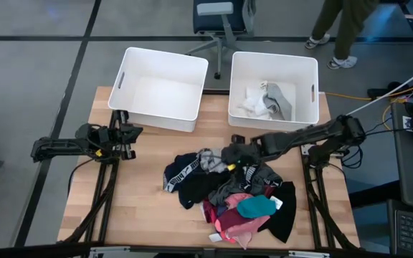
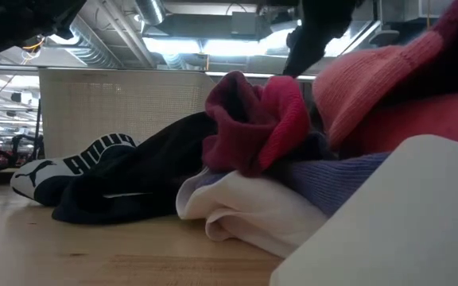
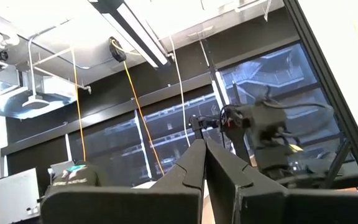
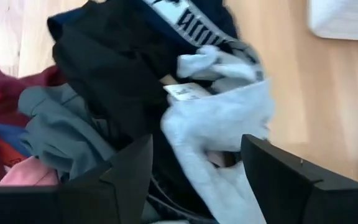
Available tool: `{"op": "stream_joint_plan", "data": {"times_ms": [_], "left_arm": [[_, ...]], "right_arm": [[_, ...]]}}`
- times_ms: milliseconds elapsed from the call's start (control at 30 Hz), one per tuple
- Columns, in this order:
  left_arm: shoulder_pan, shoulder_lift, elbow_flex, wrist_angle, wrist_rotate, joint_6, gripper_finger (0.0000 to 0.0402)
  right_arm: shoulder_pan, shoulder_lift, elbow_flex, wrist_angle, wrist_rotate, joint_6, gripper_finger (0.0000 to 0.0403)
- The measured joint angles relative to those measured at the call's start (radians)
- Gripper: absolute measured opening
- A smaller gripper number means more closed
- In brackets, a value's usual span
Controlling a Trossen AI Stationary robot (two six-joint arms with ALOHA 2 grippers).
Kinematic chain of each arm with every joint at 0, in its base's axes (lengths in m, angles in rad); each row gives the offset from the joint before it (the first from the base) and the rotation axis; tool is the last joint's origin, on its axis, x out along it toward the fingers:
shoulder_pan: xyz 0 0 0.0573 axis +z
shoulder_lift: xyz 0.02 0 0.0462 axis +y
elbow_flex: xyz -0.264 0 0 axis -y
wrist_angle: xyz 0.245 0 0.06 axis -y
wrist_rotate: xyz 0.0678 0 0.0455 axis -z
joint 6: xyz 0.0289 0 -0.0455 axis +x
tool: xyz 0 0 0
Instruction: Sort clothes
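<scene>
— Where are the clothes (image 1: 231, 193)?
— Heaped mid-table (image 1: 142, 215): black pieces with white lettered bands, grey, pink, maroon, a teal one on top.
— And the hands?
— Right hand (image 4: 197, 162) spread wide over a pale grey garment (image 4: 219, 118); left hand (image 3: 204, 163) clenched, off to the side.

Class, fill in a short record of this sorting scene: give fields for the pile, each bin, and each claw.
pile: mixed clothes heaped on the table, in front of the bins
left bin: nothing visible inside
right bin: white and grey pieces inside
right claw: open, over the pile's far edge, fingers astride a light grey garment
left claw: shut, parked at the table's left edge, away from the pile
</scene>
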Motion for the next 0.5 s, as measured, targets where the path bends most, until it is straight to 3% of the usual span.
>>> {"op": "stream_joint_plan", "data": {"times_ms": [233, 500], "left_arm": [[0.000, 0.000, 0.000, 0.001, 0.000, 0.003, 0.0004], [0.000, 0.000, 0.000, 0.001, 0.000, 0.003, 0.0004]], "right_arm": [[0.015, 0.001, -0.134, 0.142, 0.034, -0.023, 0.0230], [0.015, 0.000, -0.216, 0.245, -0.002, -0.024, 0.0183]]}}
